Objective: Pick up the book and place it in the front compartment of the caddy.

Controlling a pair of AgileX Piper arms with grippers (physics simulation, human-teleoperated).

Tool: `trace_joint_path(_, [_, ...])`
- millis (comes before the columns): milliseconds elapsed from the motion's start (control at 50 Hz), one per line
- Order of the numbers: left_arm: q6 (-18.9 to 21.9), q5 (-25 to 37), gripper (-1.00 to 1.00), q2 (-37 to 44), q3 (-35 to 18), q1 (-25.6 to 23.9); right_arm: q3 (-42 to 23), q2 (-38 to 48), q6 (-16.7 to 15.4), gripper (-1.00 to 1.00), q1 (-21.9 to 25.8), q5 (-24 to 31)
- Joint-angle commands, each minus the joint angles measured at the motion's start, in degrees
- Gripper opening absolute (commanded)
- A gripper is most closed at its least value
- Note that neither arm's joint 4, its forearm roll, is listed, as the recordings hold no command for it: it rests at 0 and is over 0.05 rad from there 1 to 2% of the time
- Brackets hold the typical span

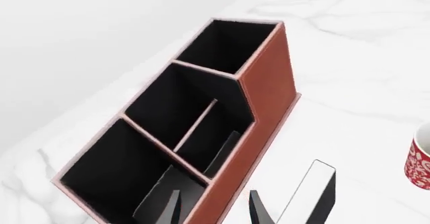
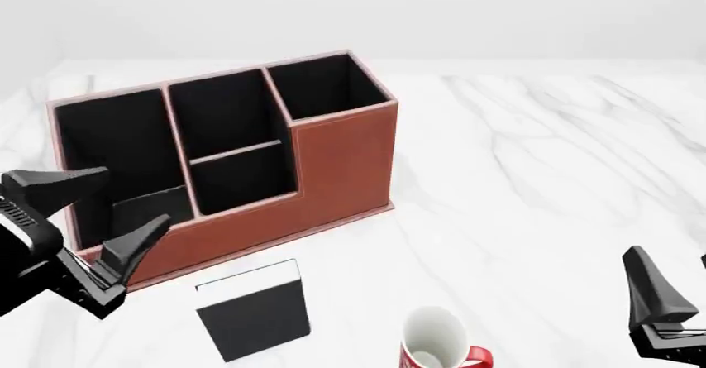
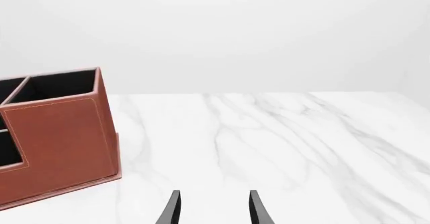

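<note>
The black book [image 2: 251, 308] stands upright on the marble table, just in front of the red-brown caddy [image 2: 342, 165]. It also shows in the left wrist view [image 1: 310, 194], beside the caddy [image 1: 269, 88]. The front compartment [image 2: 245, 182] is the shallow black pocket behind the low brown wall, and it is empty [image 1: 215, 143]. My left gripper [image 2: 135, 196] is open and empty. It hovers by the caddy's left front corner, left of the book and above it [image 1: 215, 209]. My right gripper [image 2: 675, 273] is open and empty at the near right [image 3: 213, 208].
A white-and-red mug [image 2: 436, 343] stands upright to the right of the book, near the table's front edge, and also shows in the left wrist view [image 1: 420, 161]. The caddy's tall square end [image 3: 60, 133] shows in the right wrist view. White marble table [image 2: 551, 161] stretches to the right.
</note>
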Motion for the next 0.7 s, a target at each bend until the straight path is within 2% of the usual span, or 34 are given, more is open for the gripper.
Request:
trace_joint_path(20, [5.6,6.8,1.00,7.8,-6.0,-7.1,0.0,-0.2,-0.1,1.00,0.0,0.0])
trace_joint_path(200, [8.4,10.6,1.00,11.9,-10.4,-9.7,0.0,-0.2,-0.1,1.00,0.0,0.0])
trace_joint_path(420, [10.4,13.4,1.00,15.1,-12.3,-12.1,0.0,-0.2,-0.1,1.00,0.0,0.0])
trace_joint_path(480, [14.1,13.4,1.00,14.5,-10.9,-12.6,0.0,-0.2,-0.1,1.00,0.0,0.0])
trace_joint_path(520, [13.0,15.0,1.00,14.8,-11.8,-14.3,0.0,-0.2,-0.1,1.00,0.0,0.0])
trace_joint_path(580, [13.5,16.0,1.00,15.4,-12.3,-14.8,0.1,2.1,-0.1,1.00,-0.1,-2.4])
trace_joint_path(700, [13.5,17.5,1.00,16.4,-12.6,-16.3,0.1,2.2,-0.1,1.00,-0.1,-2.5])
